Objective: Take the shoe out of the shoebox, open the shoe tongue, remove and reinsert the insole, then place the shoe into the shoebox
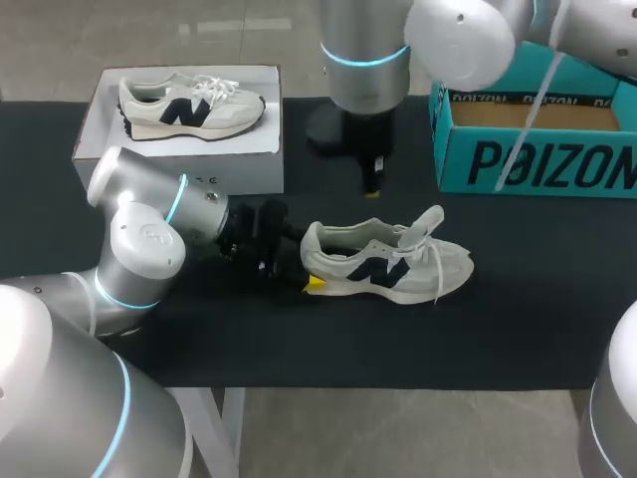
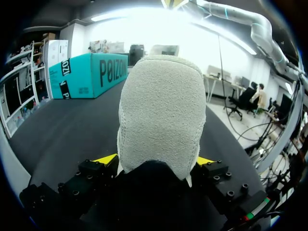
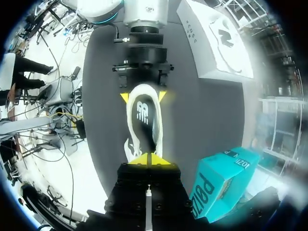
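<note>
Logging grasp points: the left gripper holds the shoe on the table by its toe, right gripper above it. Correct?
Not the toe: the head view shows the left gripper holding the shoe by its heel. The shoe is on the table, with the right gripper above it.

Left wrist view: the shoe (image 2: 161, 110) heel fills the frame and hides everything forward of it. My left gripper (image 2: 156, 161) shows only yellow slivers either side of the heel. Head view: that gripper sits mostly behind the heel, one tip visible. My right gripper (image 1: 371, 184) is too small there to read the fingers. The shoebox (image 1: 537, 159) is cut by the edge, its inside partly behind my right arm (image 1: 458, 40). Right wrist view: the shoe's open collar is under my pressed-together tips, white box (image 3: 214, 43) washed out.
</note>
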`<state>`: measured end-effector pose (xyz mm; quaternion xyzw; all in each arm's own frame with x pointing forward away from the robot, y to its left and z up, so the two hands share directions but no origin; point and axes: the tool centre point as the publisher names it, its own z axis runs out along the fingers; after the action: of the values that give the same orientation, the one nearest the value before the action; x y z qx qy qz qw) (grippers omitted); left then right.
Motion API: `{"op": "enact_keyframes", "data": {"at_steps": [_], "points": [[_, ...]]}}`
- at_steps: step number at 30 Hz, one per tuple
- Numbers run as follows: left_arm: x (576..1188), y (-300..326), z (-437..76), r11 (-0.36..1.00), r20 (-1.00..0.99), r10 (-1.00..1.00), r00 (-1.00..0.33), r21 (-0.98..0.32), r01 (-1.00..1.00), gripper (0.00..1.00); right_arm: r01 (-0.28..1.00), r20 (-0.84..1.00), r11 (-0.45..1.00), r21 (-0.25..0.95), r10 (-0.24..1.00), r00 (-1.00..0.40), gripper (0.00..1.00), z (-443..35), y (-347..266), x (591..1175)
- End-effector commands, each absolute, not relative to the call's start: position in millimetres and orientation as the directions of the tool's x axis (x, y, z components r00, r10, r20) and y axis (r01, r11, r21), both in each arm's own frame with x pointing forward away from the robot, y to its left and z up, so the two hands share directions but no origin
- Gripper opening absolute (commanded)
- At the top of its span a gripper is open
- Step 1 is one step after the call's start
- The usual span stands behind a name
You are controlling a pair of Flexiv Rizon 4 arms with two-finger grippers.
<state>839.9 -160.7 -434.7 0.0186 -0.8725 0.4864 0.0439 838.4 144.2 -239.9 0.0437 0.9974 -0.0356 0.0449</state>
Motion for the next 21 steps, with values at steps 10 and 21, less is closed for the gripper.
{"op": "enact_keyframes", "data": {"at_steps": [10,21], "points": [[840.1,-159.4,-435.4,0.527,0.095,0.011,-0.995,-0.846,-0.075,0.0,0.069,-0.08,0.994,0.086,0.075,-0.994,0.0,-242.8,131.8,841.6],[840.1,-159.4,-435.4,0.527,0.095,0.011,-0.995,-0.846,-0.075,0.0,0.198,0.036,0.969,0.148,0.195,-0.98,0.0,-310.4,149.8,839.7]]}}
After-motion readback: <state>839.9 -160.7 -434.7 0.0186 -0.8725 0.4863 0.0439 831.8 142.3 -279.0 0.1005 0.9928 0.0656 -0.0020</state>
